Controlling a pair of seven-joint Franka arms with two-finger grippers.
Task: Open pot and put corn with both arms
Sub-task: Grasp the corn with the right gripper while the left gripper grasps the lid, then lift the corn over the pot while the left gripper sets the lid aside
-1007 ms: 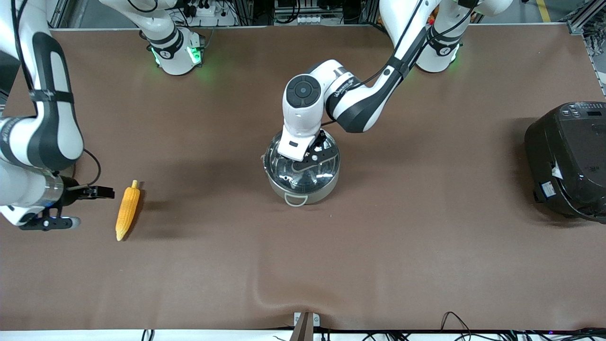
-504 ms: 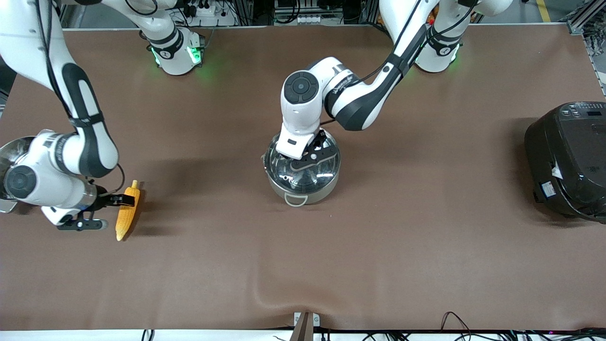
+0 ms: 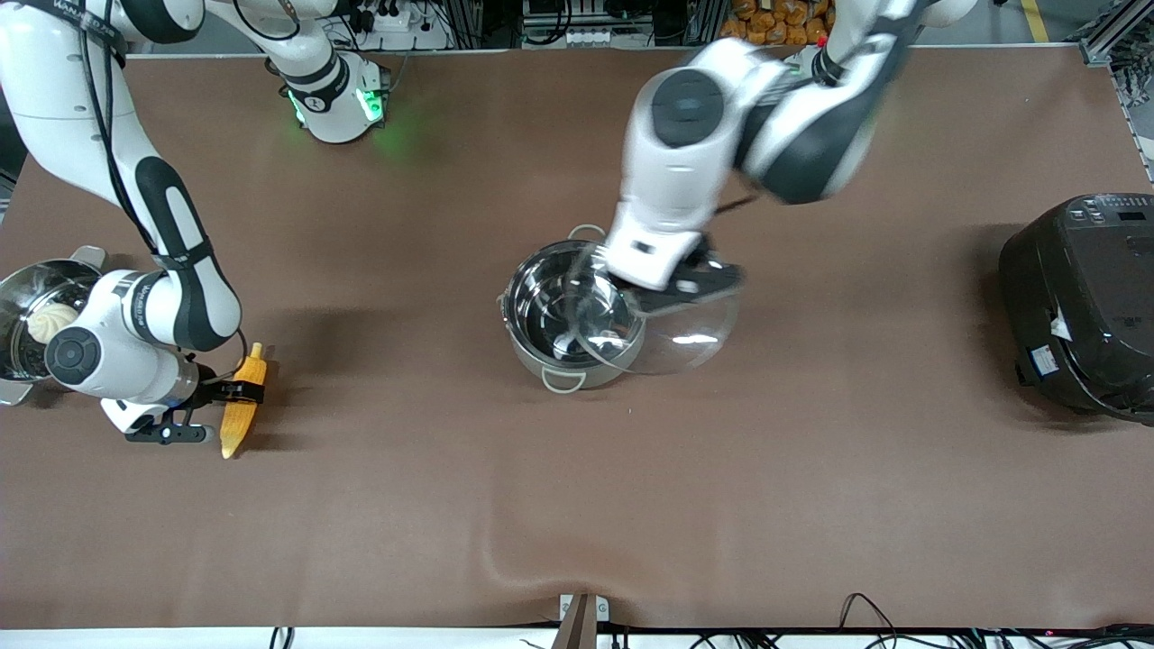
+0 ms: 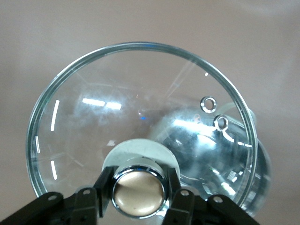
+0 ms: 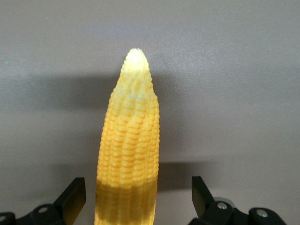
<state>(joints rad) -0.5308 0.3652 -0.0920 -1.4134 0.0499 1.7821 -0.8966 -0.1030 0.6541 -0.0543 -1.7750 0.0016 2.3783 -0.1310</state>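
Observation:
The steel pot (image 3: 554,324) stands open in the middle of the table. My left gripper (image 3: 687,281) is shut on the tan knob (image 4: 138,194) of the glass lid (image 3: 674,335). It holds the lid tilted in the air, over the pot's rim on the side toward the left arm's end. The pot shows through the lid (image 4: 140,108) in the left wrist view (image 4: 211,140). The yellow corn (image 3: 242,404) lies on the table near the right arm's end. My right gripper (image 3: 236,393) is open and low, with one finger (image 5: 74,196) on each side of the corn (image 5: 129,140), apart from it.
A steel steamer pot with a white bun (image 3: 18,302) stands at the right arm's end, close to the right wrist. A large black rice cooker (image 3: 1082,302) stands at the left arm's end. The brown cloth has a fold (image 3: 532,563) near the front edge.
My left gripper has lifted the lid off the pot and carried it up and toward the left arm's end. My right gripper has moved in over the corn, fingers straddling it.

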